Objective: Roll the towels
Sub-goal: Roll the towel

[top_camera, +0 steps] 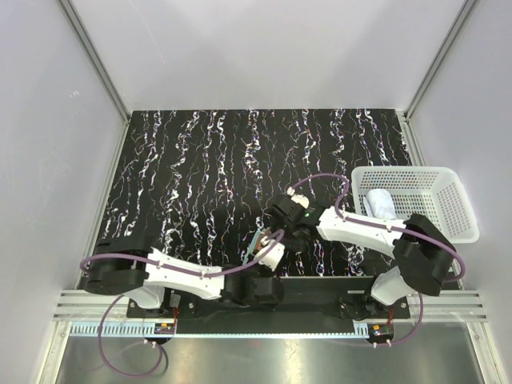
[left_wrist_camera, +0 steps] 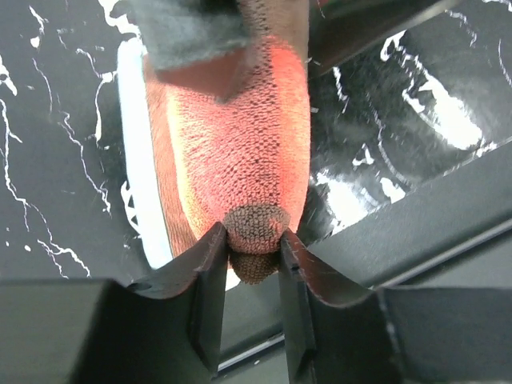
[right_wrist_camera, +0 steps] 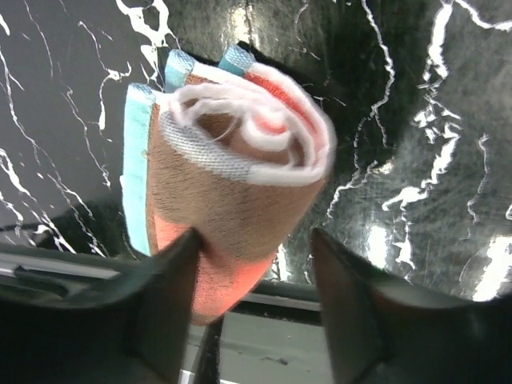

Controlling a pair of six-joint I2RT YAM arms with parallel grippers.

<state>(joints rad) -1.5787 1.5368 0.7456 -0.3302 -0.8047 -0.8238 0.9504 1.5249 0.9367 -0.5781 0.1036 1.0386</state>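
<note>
The orange towel (right_wrist_camera: 232, 200) is rolled: the left gripper (left_wrist_camera: 252, 237) pinches one end, and the right gripper (right_wrist_camera: 254, 240) has its jaws spread around the other. The white towel (top_camera: 380, 204) lies, apparently rolled, in the basket (top_camera: 456, 216), well off to the right of both; little seems left.

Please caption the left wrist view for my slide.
Jaws of the left gripper pinch one end of the rolled orange towel; marbled table behind.

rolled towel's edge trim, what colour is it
Light teal edge trim on the orange towel; clearest in right wrist view.

Orange-brown towel (left_wrist_camera: 248, 152), white basket (top_camera: 462, 206), black white-veined table (top_camera: 200, 160).
</note>
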